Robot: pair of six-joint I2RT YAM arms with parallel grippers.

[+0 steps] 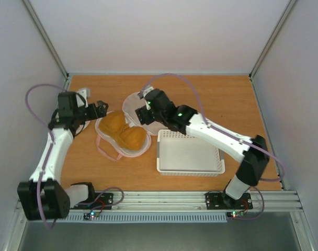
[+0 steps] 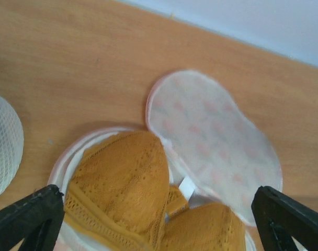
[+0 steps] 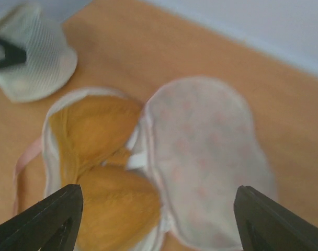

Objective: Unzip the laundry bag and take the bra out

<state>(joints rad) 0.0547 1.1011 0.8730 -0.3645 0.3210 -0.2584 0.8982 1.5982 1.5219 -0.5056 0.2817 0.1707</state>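
The laundry bag (image 1: 132, 104) lies unzipped and spread open, its cream patterned flap (image 2: 211, 141) folded out to the upper right. The mustard bra (image 1: 122, 133) rests cups-up in the bag's other half, with a pink loop (image 1: 108, 151) trailing at the front. My left gripper (image 1: 100, 110) hovers open just left of the bra (image 2: 122, 183) with nothing between its fingers. My right gripper (image 1: 143, 112) stands open above the flap (image 3: 206, 157) and the bra's (image 3: 106, 172) right edge, holding nothing.
A white perforated basket (image 1: 189, 152) sits right of the bag, under the right arm. A translucent mesh sack (image 2: 2, 141) lies at the far left by the left arm (image 3: 38, 57). White walls close the table's back and sides.
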